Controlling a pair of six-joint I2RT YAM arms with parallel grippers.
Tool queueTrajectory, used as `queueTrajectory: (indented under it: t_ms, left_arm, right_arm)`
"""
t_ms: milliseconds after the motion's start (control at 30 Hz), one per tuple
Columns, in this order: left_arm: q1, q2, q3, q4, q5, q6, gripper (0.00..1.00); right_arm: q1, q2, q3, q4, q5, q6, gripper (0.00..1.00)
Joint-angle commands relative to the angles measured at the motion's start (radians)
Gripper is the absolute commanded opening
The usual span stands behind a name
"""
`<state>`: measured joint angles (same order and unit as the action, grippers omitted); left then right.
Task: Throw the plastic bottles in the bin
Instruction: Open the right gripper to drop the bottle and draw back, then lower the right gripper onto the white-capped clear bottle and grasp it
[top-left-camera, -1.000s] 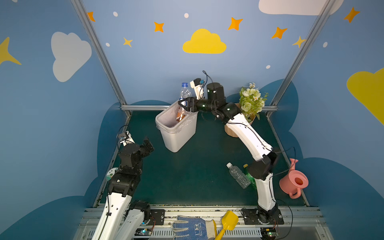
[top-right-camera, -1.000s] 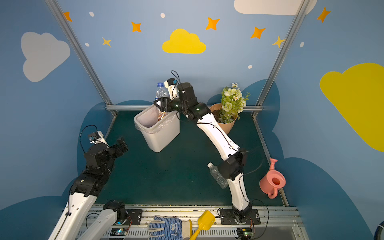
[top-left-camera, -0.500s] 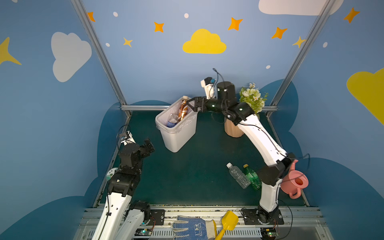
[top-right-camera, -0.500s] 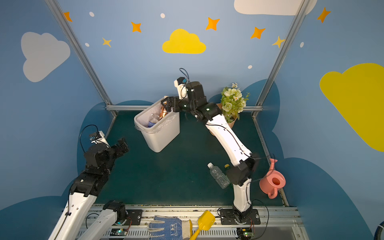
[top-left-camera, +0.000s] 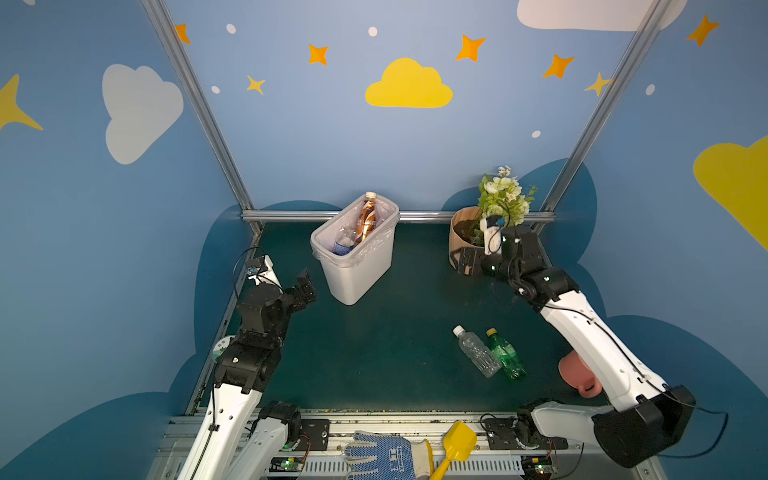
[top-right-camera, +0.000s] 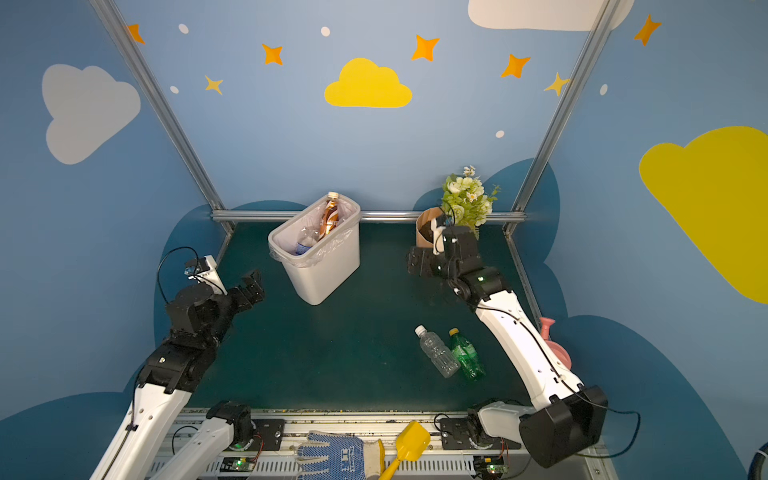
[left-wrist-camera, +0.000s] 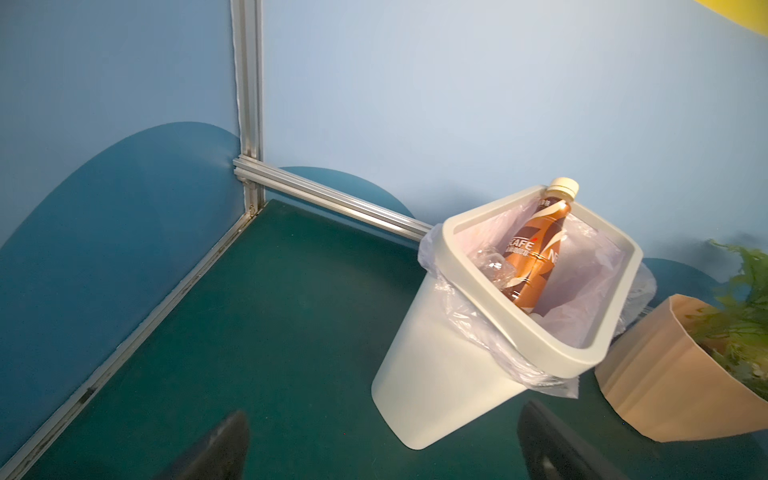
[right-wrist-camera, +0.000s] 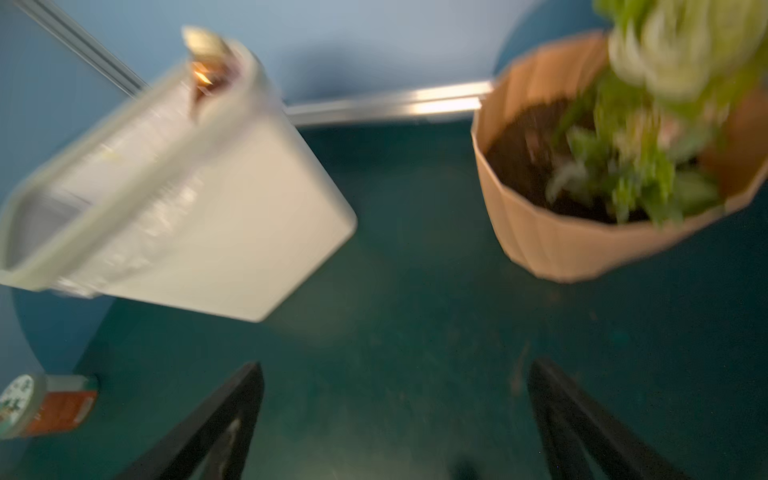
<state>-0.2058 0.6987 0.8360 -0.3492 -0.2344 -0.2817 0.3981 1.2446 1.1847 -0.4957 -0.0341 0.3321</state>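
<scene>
Inside bin (top-left-camera: 357, 274), clear bottle (top-left-camera: 344, 243) only partly vis.

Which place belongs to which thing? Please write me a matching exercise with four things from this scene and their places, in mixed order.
Things
1. brown-labelled bottle
2. green bottle
3. yellow shovel
4. flowerpot

Places
A. in the far right corner
B. leaning inside the bin, cap above the rim
C. lying on the mat beside the clear bottle
D. at the front edge, next to the glove

Pairs: 1-B, 2-C, 3-D, 4-A
</scene>
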Motion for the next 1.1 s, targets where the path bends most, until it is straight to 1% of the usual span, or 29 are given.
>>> queueTrajectory:
  t_ms: [0, 100, 233, 467, 567, 833, 1067]
  left_arm:
    - [-0.045, 0.007, 0.025, 0.026, -0.034, 0.027, 1.0]
    - [-0.083, 0.016, 0.025, 0.04, -0.07, 0.041, 1.0]
    - [-0.102, 0.04, 0.023, 0.052, -0.071, 0.047, 1.0]
    - [-0.115, 0.062, 0.023, 0.065, -0.067, 0.047, 1.0]
    - [-0.114, 0.061, 0.024, 0.064, -0.071, 0.051, 1.0]
    - [-0.113, 0.054, 0.016, 0.056, -0.072, 0.048, 1.0]
    - [-0.115, 0.043, 0.015, 0.044, -0.075, 0.05, 1.0]
  right_arm:
    - [-0.036, -0.096, -0.124, -0.082, 0.04, 0.068, 0.97]
    - [-0.073, -0.179, -0.245, -0.106, 0.052, 0.113, 0.97]
    - [-0.09, -0.233, -0.35, -0.128, 0.004, 0.146, 0.97]
    - [-0.084, -0.179, -0.428, -0.168, -0.114, 0.134, 0.97]
    - [-0.073, -0.148, -0.451, -0.176, -0.131, 0.133, 0.96]
    - [0.008, -0.108, -0.461, -0.179, -0.102, 0.154, 0.95]
    - [0.074, -0.019, -0.461, -0.185, -0.058, 0.153, 0.94]
